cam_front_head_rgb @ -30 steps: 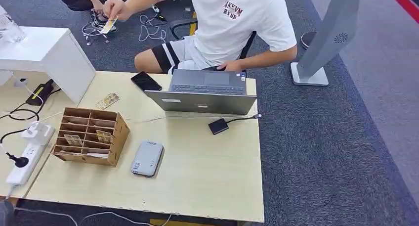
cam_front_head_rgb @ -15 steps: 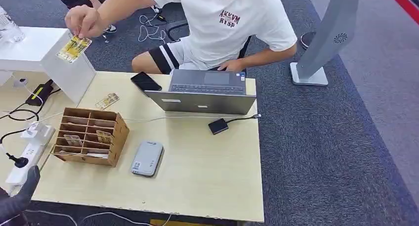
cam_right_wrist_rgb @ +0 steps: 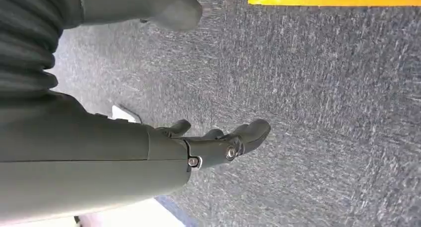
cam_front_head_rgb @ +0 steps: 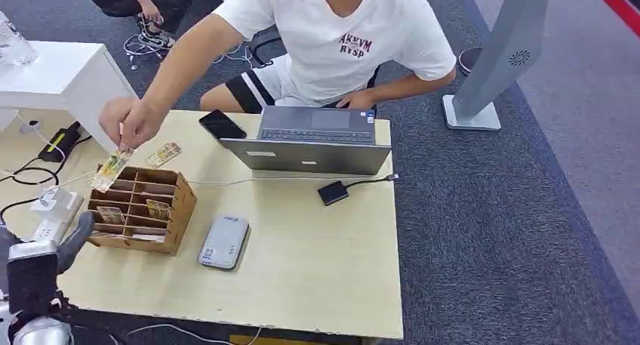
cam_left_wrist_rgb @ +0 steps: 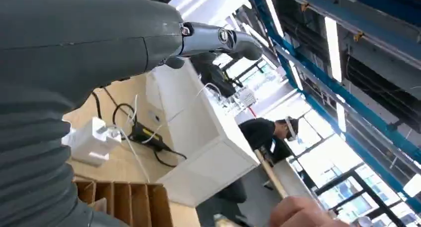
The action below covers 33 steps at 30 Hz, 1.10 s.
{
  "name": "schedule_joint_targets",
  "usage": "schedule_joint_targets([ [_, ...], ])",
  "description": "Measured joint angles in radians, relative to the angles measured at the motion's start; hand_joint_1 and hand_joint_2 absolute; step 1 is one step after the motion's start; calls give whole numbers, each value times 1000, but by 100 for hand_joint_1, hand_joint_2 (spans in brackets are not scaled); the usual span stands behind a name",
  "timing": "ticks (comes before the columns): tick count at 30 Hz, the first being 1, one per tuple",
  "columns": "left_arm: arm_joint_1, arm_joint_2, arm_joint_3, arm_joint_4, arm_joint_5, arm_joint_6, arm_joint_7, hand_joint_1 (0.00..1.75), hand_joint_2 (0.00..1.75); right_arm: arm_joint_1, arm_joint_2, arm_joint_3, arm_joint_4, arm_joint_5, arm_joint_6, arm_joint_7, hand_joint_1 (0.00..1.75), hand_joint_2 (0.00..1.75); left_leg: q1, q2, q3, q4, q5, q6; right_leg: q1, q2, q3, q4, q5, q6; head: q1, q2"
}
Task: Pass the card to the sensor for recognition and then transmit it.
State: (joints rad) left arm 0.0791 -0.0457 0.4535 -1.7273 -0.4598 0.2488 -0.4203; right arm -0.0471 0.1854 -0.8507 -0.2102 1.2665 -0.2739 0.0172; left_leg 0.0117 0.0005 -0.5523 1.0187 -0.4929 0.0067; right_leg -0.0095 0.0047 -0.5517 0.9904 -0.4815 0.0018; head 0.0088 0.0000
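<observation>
Yellowish and thin, the small printed paper card point(cam_front_head_rgb: 110, 168) hangs from a person's hand point(cam_front_head_rgb: 134, 121) at the far left, just above the brown wooden slotted box point(cam_front_head_rgb: 140, 207) on the pale wooden surface point(cam_front_head_rgb: 317, 262). It looks light and a little bendable, best pinched at its free lower edge. The left robot hand point(cam_front_head_rgb: 72, 241) is raised near the box, fingers apart, holding nothing. The right robot hand point(cam_right_wrist_rgb: 218, 142) hangs over the carpet, fingers loosely extended and empty.

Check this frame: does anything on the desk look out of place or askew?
One card lies loose and slanted on the desk behind the wooden organizer, outside its slots. A person's hand holds another card over the organizer's corner. Nothing looks spilled or damaged.
</observation>
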Motion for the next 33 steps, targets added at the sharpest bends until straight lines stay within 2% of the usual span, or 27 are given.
schedule_joint_targets([
  [21,-213,199,-345,114,-547,293,254,0,175,-7,13,72,10,119,39,45,0,175,0,0,0,0,1,0,0,0,0,0,1,-1,0,0],
  [22,-220,210,-359,120,-573,308,268,175,175,-7,13,77,10,123,40,48,0,175,0,0,0,0,1,0,0,0,0,1,1,-1,0,0],
  [26,-234,234,-391,133,-641,355,305,175,175,-7,14,83,11,139,45,56,0,175,0,0,0,0,1,0,0,0,0,1,1,-1,0,0],
  [33,-233,259,-409,149,-647,361,309,175,175,-8,16,91,13,145,52,55,0,175,0,0,0,0,1,0,0,0,0,1,1,-1,0,0],
])
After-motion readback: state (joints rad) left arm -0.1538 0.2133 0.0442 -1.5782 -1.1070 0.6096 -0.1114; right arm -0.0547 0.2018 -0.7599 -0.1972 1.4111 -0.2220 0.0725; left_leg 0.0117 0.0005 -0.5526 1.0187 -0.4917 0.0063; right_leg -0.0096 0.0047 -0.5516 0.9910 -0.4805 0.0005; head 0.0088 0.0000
